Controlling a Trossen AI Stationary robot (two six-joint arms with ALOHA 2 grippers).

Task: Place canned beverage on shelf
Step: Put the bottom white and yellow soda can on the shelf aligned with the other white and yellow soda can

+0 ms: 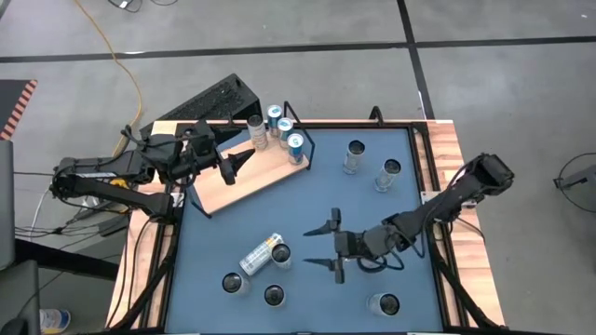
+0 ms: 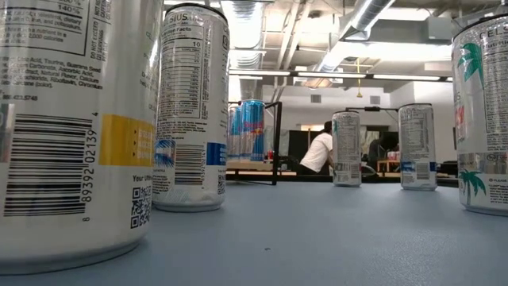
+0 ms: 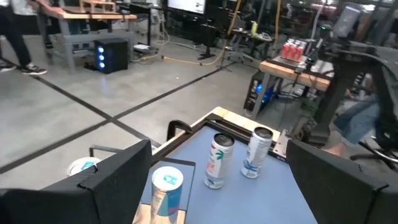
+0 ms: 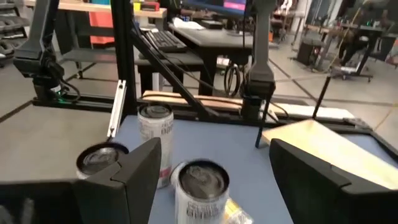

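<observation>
While the left tool [image 1: 244, 160] waits spread and empty over the pale wooden shelf [image 1: 250, 177], the right tool [image 1: 321, 247], also spread and empty, points at an upright silver can [image 1: 280, 255] just ahead.

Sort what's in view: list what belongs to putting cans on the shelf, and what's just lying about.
Belongs to the job:
- shelf, four cans already standing on it
- lying can
- upright cans on the blue table, such as the pair at the far right
- right gripper, fingers open, near the lying can
- left gripper, open over the shelf

Lying about:
- keyboard
- yellow cable
</observation>
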